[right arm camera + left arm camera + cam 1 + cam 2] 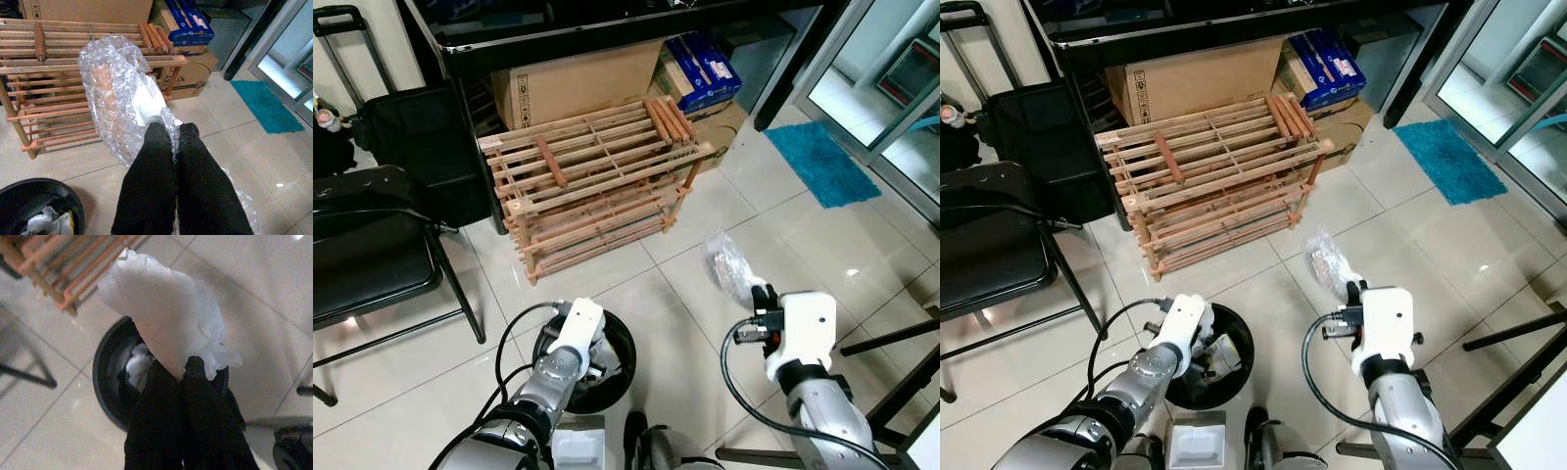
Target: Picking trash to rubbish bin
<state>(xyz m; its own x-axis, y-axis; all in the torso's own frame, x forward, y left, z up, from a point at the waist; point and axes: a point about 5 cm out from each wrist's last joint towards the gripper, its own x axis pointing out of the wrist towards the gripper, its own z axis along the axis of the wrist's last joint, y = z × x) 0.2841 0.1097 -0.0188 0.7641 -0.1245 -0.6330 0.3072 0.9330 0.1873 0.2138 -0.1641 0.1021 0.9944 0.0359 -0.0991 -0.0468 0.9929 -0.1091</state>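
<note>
A round black bin stands on the tiled floor just in front of me, with white scraps lying in it. My left gripper hovers right above the bin's rim, shut on a crumpled white paper. To the right of the bin and higher, my right gripper is shut on a wad of clear bubble wrap, which also shows in front of the right wrist. The bin's edge lies off to the left of that wad.
A low wooden slatted rack stands ahead, with cardboard boxes behind it under a black table. A black folding chair is at the left. A teal mat lies far right, and black furniture legs stand near my right arm.
</note>
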